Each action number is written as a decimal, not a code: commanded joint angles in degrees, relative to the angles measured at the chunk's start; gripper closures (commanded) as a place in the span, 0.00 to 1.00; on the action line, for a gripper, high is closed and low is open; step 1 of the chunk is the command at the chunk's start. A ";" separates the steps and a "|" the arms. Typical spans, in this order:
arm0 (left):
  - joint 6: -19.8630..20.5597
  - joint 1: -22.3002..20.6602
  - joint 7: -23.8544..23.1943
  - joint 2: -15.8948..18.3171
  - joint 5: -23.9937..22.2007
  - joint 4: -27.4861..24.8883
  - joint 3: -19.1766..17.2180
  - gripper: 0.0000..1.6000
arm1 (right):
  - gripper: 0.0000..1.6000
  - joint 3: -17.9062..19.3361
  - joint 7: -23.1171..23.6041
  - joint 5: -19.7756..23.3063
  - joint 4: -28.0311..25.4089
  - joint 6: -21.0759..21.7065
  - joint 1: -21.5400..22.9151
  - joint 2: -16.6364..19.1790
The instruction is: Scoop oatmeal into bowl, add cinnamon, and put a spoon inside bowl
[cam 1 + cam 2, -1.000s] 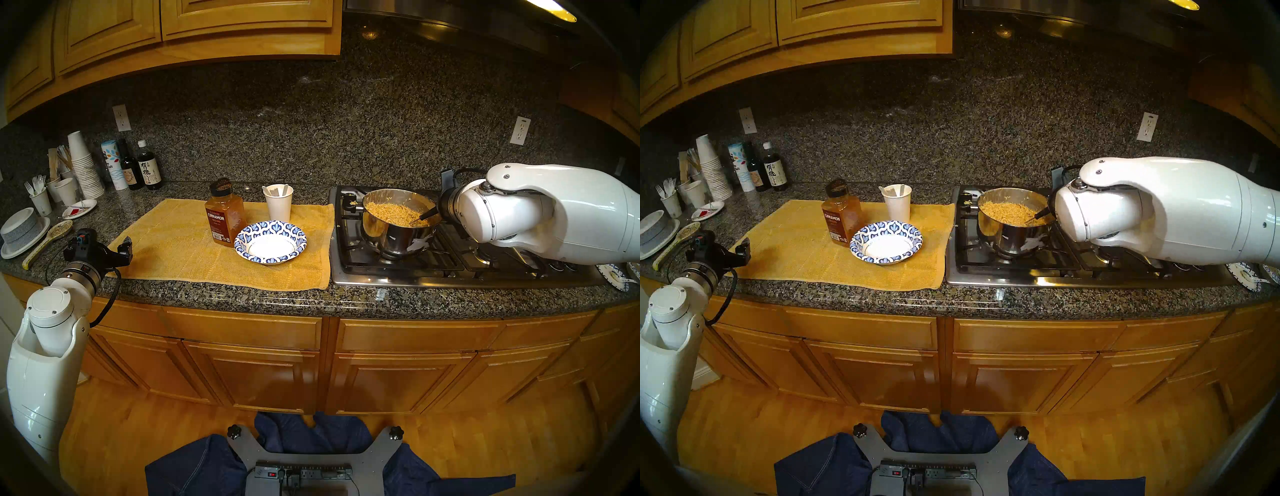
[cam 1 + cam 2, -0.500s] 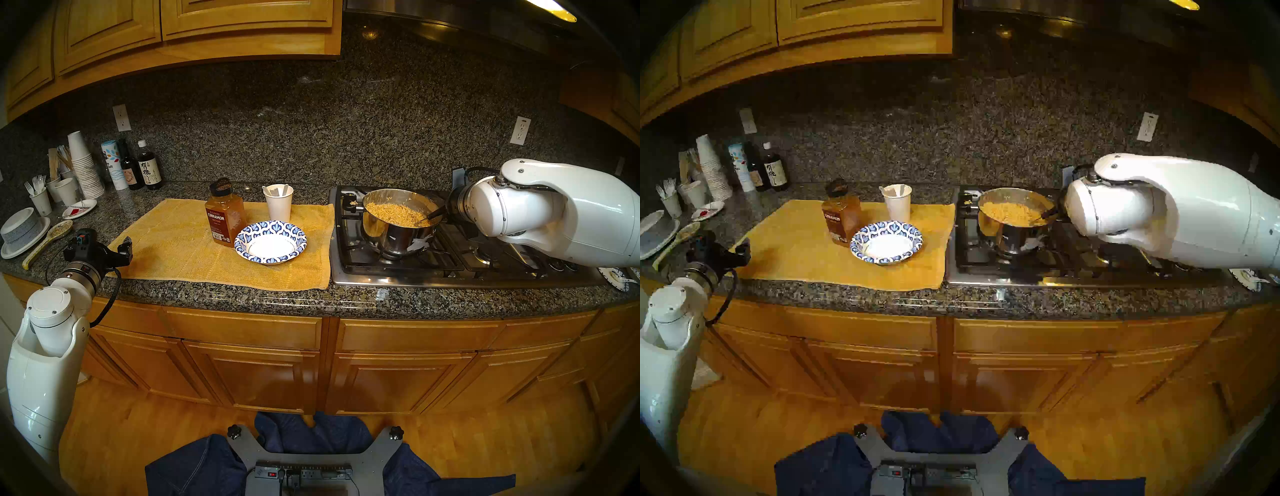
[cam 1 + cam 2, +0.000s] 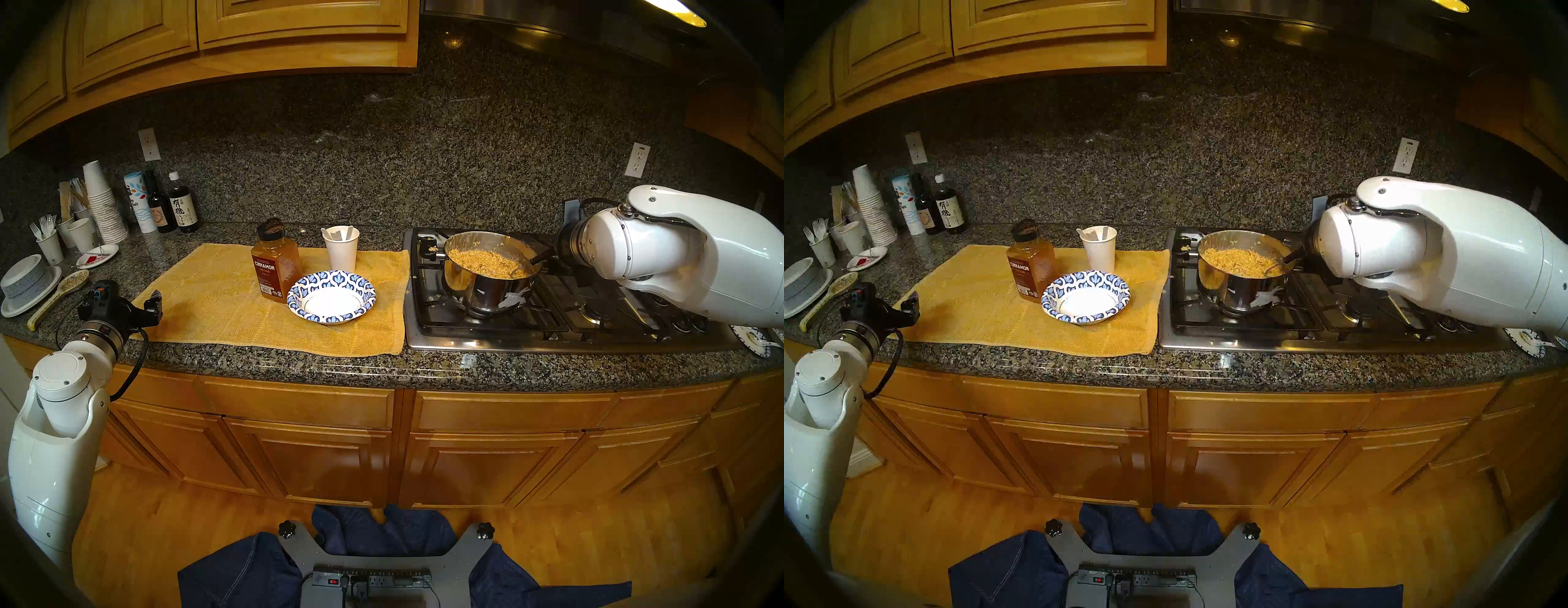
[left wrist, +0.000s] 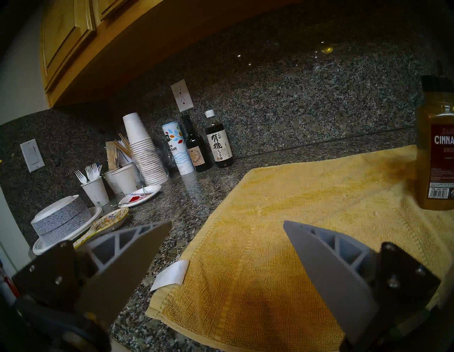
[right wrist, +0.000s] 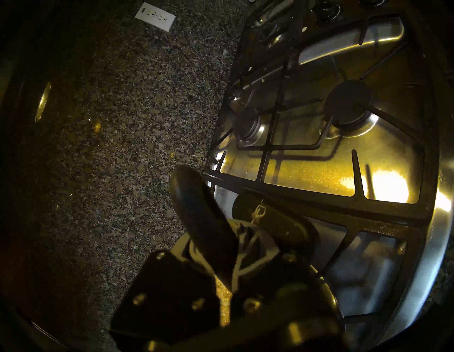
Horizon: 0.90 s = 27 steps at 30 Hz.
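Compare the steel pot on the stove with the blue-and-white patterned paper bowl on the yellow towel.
The shiny steel pot is deep and straight-walled; the blue-and-white patterned paper bowl is shallow with a wide flared rim. The pot holds tan oatmeal and a black-handled serving spoon; the bowl's white centre is bare. The pot sits on the stove grate, the bowl on the yellow towel. Both stand upright and are round.

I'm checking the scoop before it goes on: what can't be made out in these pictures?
- Serving spoon's bowl: buried in the oatmeal in both head views, so its load is unknown.
- Right gripper: hidden behind the wrist in head views; dark and blurred in the right wrist view.
- Cinnamon jar: cut off by the left wrist view's right edge.
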 commanded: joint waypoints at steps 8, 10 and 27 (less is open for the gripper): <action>-0.58 -0.99 0.11 0.66 0.12 -1.23 -0.94 0.00 | 1.00 8.25 1.13 -0.24 0.10 -0.04 -1.98 1.35; -0.58 -0.99 0.11 0.66 0.11 -1.22 -0.94 0.00 | 1.00 8.90 1.08 -0.24 0.25 -0.04 -2.16 1.39; -0.57 -0.99 0.12 0.67 0.10 -1.22 -0.93 0.00 | 1.00 14.44 0.48 -0.24 0.60 -0.04 -5.40 2.54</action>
